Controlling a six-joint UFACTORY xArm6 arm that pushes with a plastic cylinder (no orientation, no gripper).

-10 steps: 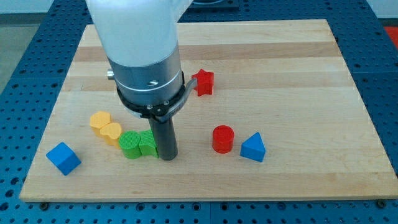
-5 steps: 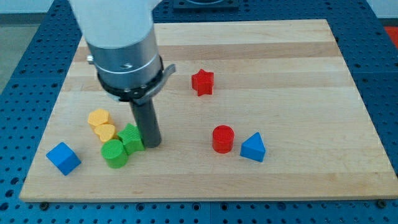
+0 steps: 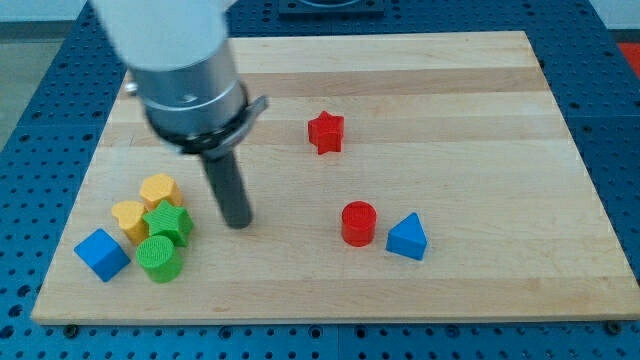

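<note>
Blue perforated bench surrounds a pale wooden board point(image 3: 420, 90) on which the blocks lie. Mounted on the arm is a straight dark rod with no jaws to spread or press together, and its lower end, my tip point(image 3: 237, 222), rests on bare wood, pinching nothing. Nearest to it is the green star block point(image 3: 168, 222), just to the view's left with a narrow gap showing between them. That star sits packed with a yellow hexagonal block point(image 3: 159, 189) above it, a second yellow block point(image 3: 129, 216) on its left and a green cylinder point(image 3: 158, 258) below; a blue cube point(image 3: 101, 254) lies just beyond, near the board's left edge. Well apart on the view's right are a red star point(image 3: 325, 131), a red cylinder point(image 3: 358, 222) and a blue triangular block point(image 3: 406, 237). The risk, as a judgement: the cluster is tight and close to the edge, so a leftward shove could scatter it unevenly, twist the star aside, or drive the cube off the board.
</note>
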